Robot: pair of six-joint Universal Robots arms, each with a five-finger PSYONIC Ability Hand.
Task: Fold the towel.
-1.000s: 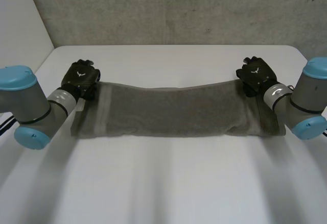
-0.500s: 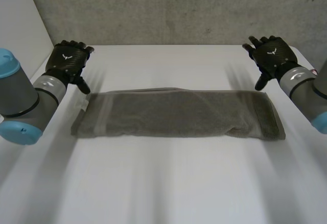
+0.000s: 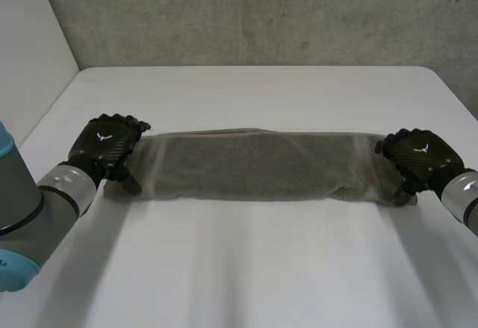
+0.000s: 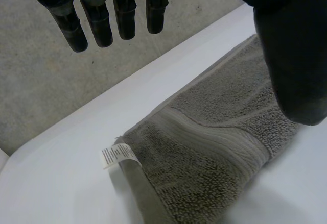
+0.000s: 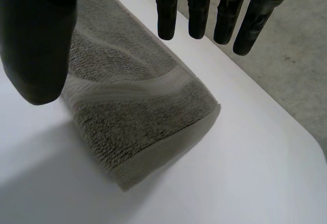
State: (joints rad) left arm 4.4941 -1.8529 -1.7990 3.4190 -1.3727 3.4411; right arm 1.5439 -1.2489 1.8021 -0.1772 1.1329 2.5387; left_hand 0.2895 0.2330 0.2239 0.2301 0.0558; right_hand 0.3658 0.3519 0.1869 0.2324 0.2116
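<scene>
Both hands moved from beyond the far edge to the towel's short ends: left hand (image 3: 108,143) over the end bearing the white label (image 4: 117,155), right hand (image 3: 420,156) over the opposite end, each with fingers straight, thumb wide, holding nothing. Towel (image 3: 254,165): long folded strip, flat across mid-counter (image 3: 246,268). Risk: a grasp catching only the upper layer would peel the fold apart.
</scene>
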